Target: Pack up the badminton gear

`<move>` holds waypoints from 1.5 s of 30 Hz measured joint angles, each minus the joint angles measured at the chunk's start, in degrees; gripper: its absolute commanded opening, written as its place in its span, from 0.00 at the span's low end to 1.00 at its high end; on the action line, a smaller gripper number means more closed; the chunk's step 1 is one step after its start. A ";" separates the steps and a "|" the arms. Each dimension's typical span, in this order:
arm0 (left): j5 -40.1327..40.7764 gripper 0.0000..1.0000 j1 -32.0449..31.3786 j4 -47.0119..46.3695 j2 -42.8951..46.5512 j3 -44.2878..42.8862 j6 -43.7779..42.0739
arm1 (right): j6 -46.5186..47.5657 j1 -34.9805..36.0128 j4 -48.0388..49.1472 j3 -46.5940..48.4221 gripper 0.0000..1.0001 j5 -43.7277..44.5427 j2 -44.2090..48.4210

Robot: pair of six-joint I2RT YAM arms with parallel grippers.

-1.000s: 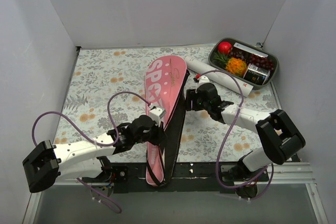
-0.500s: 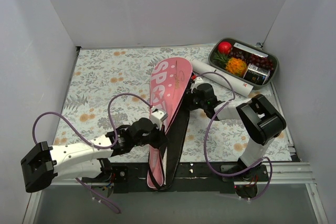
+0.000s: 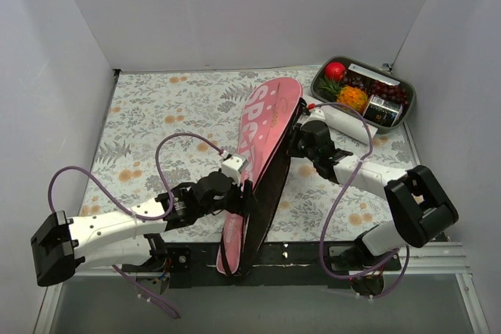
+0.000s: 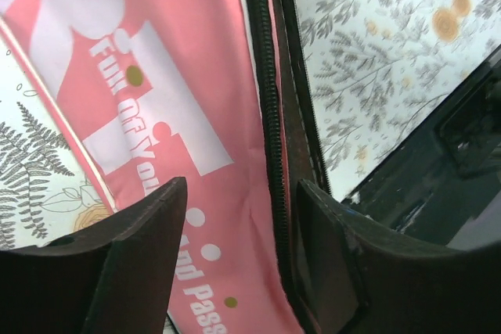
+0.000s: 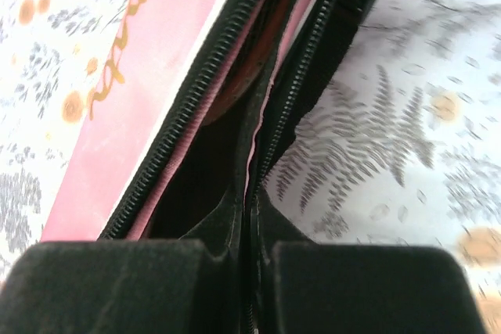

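Pink racket-shaped bag (image 3: 270,127) lies on a slant across the flowered bench (image 3: 156,115). Its long axis runs from the near edge, about midway between the two arm bases, up toward the far right. The wide rounded head points far-right, and the narrow handle end lies over the black base plate (image 3: 290,254).

Just beyond the head is a white tube (image 3: 344,119), lying slantwise and partly hidden by the right arm. Behind the tube, in the far right corner, sits a grey tray (image 3: 411,103) of colourful fruit. The right arm reaches in along the bag's right side, between the bag and the tube.

The bag is tipped up so that its pink face, with large white letters and dots, turns toward the left. Its black-trimmed side on the right gapes open along the zipper, and the inside is too dark to make out.

The left tool (image 4: 243,193) is letting go of the narrowing part of the bag, with the pink panel and zipper filling the gap between its fingers. The right tool (image 5: 250,232) has its fingers pressed nearly together on the thin edge of the opened zipper side.
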State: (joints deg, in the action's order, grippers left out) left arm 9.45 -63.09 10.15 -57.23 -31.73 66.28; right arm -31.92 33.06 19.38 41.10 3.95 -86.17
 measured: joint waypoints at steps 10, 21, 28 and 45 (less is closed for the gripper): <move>2.21 0.57 -2.54 4.61 7.10 -4.35 1.97 | -22.16 8.72 -11.74 -6.40 0.01 25.22 6.71; 2.99 0.41 -10.29 3.82 4.50 -0.07 5.84 | -41.35 11.08 -24.68 0.48 0.01 36.04 -1.36; -1.27 0.34 -11.02 -3.48 3.23 10.14 10.93 | -43.01 11.06 -27.67 3.39 0.01 38.51 -2.05; -0.13 0.30 -14.84 -13.77 -16.26 3.23 18.71 | -42.88 11.19 -28.04 1.31 0.01 41.66 -0.61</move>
State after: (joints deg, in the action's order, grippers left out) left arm 9.32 -77.93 -3.62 -73.49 -28.49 84.99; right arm -74.81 44.25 -8.67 42.41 45.60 -86.78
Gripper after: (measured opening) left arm 0.306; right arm 0.046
